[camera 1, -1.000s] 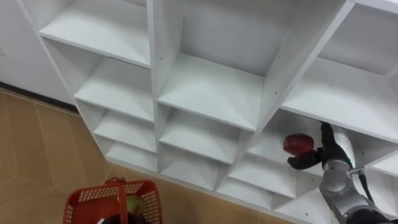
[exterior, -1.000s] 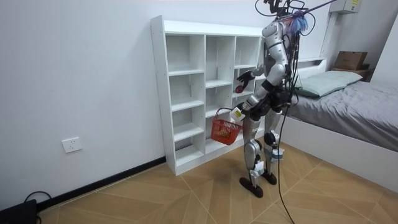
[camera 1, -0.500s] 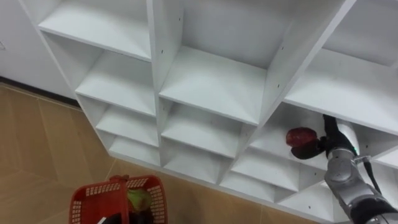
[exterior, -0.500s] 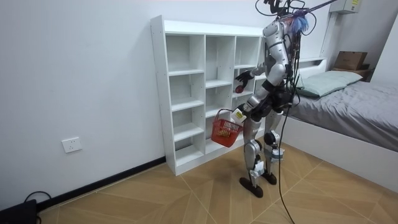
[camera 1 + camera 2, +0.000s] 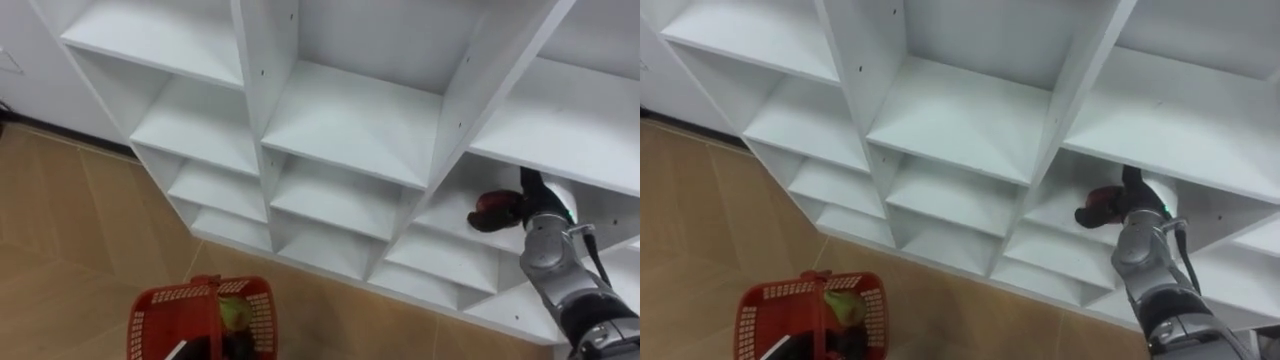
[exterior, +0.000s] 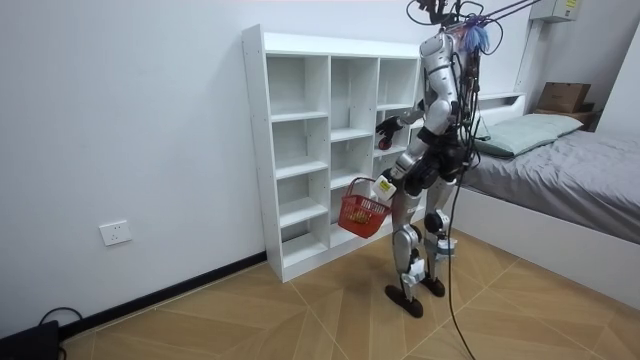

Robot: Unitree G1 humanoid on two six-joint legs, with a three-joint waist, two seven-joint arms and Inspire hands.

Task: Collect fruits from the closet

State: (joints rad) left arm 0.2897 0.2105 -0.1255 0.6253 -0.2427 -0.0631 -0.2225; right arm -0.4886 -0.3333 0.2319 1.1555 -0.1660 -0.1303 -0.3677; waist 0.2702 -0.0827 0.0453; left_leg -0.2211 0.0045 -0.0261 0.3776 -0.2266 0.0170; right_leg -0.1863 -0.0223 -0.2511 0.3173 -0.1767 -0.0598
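Though my camera drifted, the right robot hand (image 5: 524, 206) has closed round the red apple (image 5: 490, 206) near the closet shelf (image 5: 448, 218) front edge. Next, I'd say, comes the basket (image 5: 150, 311) gripped by the left robot hand (image 6: 381, 184).

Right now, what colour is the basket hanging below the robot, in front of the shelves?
The basket is red; the left eye view shows it best.

Right arm outstretched.
The right hand (image 5: 522, 204) is seen at 3 o'clock, curled round a red fruit (image 5: 490, 206); the left hand (image 6: 384, 186) is held low.
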